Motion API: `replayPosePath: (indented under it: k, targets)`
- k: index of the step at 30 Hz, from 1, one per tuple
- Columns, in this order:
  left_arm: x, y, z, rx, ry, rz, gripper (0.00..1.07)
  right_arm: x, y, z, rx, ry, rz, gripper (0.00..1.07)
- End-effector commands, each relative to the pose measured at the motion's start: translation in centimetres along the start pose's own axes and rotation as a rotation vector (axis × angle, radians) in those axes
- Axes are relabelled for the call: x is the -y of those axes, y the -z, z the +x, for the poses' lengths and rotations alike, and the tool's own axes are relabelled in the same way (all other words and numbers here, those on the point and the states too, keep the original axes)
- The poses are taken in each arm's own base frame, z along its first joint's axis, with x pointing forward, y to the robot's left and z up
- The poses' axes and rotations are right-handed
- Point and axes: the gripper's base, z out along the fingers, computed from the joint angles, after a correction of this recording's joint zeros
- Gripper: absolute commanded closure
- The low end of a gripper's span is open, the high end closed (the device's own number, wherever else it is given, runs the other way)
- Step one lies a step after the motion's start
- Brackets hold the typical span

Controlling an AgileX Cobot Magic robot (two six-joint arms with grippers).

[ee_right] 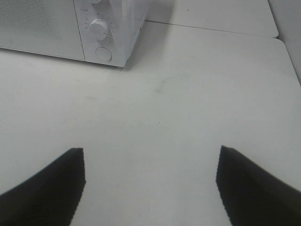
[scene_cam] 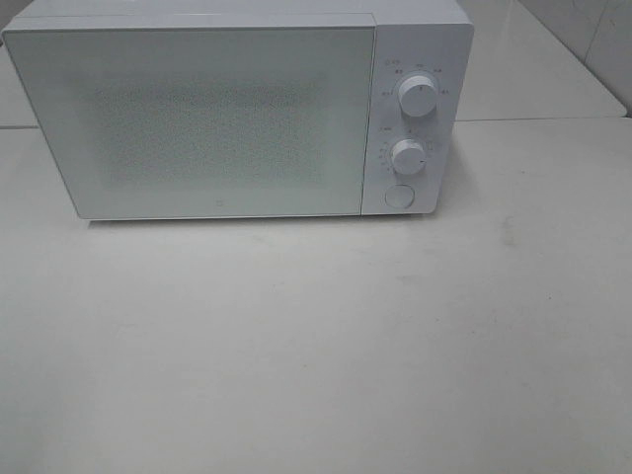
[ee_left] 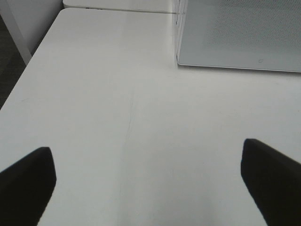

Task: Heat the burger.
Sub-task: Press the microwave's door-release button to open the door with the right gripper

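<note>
We found nothing we could read for certain. On the microwave (scene_cam: 197, 109), fine grey markings ringed the upper dial (scene_cam: 419, 98) and the lower dial (scene_cam: 407, 157), yet they were too small and blurred for us to make out any word or number. A tiny mark (scene_cam: 218, 208) sat low on the door (scene_cam: 118, 59), just above its bottom edge; we could not tell what it said.

The high camera looks down on the microwave (scene_cam: 197, 118) front and the table (scene_cam: 316, 355). Both wrist cameras sit well above the table, facing the microwave: left catches the door corner (ee_left: 188, 57), right the knobs (ee_right: 99, 29), parts the high view shares.
</note>
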Motion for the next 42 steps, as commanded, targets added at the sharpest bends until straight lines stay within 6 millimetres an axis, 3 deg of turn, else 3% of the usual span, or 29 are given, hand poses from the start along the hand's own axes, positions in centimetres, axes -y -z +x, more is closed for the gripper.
replayPosePath:
  k: [1,19,25,42]
  targets:
    - [0.0,0.1,-0.1,0.025,0.006,-0.006,0.06,0.1,0.3,0.3,0.027,-0.003,0.014,0.32]
    - [0.0,0.1,-0.1,0.021,0.006,-0.006,0.06,0.0,0.4,0.1,0.035,-0.005,0.014,0.32]
    - [0.0,0.1,-0.1,0.021,0.006,-0.006,0.06,0.0,0.1,-2.0,0.059,-0.014,0.013,0.32]
    - [0.0,0.1,-0.1,0.021,0.006,-0.006,0.06,0.0,-5.0,-6.9,0.105,-0.012,0.009,0.32]
